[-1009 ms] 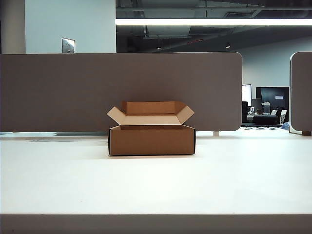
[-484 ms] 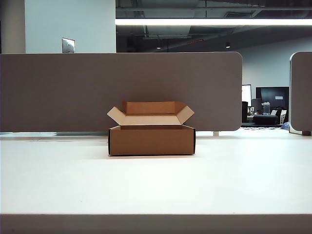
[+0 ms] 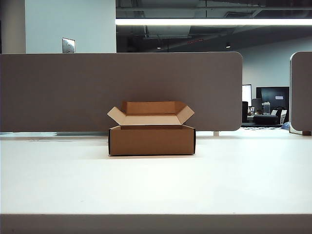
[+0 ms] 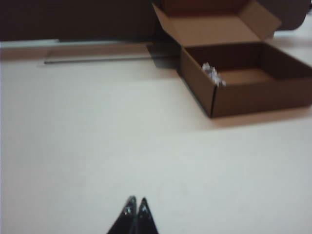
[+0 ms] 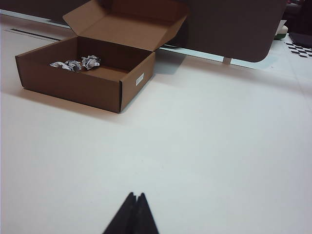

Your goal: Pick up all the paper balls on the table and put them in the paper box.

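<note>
**Paper balls in box; both claws clenched and empty**

The paper box (image 3: 151, 140) sits at centre frame on the table (image 3: 156, 185), long axis running left to right, rear flaps raised. Three paper balls (image 5: 75, 64) lie inside it. The left gripper (image 4: 135, 207) and right gripper (image 5: 135, 199) hover over bare tabletop, fingertips pressed together, holding nothing.

One paper box (image 3: 151, 140) is sitting on one table (image 3: 156, 185), flaps open. Three paper balls (image 5: 78, 63) are lying inside it. One divider panel (image 3: 58, 92) is standing behind. Two grippers are showing, left gripper (image 4: 135, 201) and right gripper (image 5: 136, 196), both closed, empty.
</note>
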Motion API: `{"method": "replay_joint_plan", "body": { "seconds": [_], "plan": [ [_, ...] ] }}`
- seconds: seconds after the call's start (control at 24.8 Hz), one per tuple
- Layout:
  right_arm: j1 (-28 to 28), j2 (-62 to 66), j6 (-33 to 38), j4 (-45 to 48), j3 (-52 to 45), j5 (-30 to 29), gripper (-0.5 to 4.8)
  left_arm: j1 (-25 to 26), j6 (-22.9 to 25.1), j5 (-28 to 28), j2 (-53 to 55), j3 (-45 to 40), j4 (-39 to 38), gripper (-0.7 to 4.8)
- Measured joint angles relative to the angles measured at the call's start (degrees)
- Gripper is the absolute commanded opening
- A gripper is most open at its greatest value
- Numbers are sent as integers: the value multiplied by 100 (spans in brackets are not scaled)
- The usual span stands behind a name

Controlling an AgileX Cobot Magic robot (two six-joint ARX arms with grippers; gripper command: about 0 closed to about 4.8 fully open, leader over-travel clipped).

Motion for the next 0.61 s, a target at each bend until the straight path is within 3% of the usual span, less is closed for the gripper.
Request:
{"method": "replay_joint_plan", "body": {
  "seconds": [0.61],
  "plan": [
    [0, 0, 0, 0, 0, 0, -5, 0, 0, -9, 0, 20, 31, -5]
  ]
}}
